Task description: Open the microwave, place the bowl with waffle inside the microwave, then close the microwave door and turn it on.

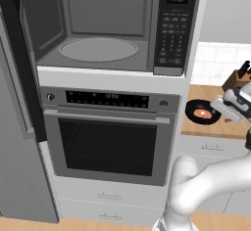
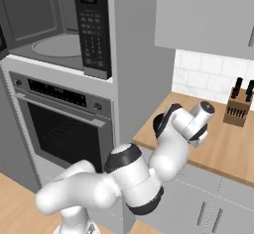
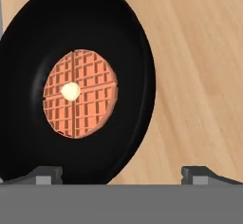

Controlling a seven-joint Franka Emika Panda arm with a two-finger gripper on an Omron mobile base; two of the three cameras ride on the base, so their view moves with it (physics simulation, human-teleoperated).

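One landmark, the built-in black-fronted microwave [image 1: 105,27] with its grey interior, is taken as the reference for every place given. To its left, the wide black glass microwave door [image 1: 22,63] is seen swung fully open, edge-on in the left base view, against a tall grey panel. Inside the cavity a round glass turntable [image 1: 98,49] is seen lying bare. At the right side of the microwave its black keypad panel [image 1: 175,27] with a small display is set. Directly below the microwave a steel oven [image 1: 109,134] with a dark window and a horizontal bar handle is mounted, and beneath that, grey drawers are fitted. To the right of the microwave and lower than it, a light wooden countertop [image 2: 223,148] is seen running along a white tiled wall, and on it, near the end closest to the microwave column, the small round black bowl with waffle [image 1: 202,111] is resting; the orange-brown waffle is shown in the hand view with a pale dab at its middle. Just right of the bowl the two-finger gripper [image 3: 122,174] is held over it, its jaws spread wide with the bowl's rim between them. Farther right, well apart from the microwave, a brown wooden knife block [image 2: 237,108] with dark handles is stood against the wall.
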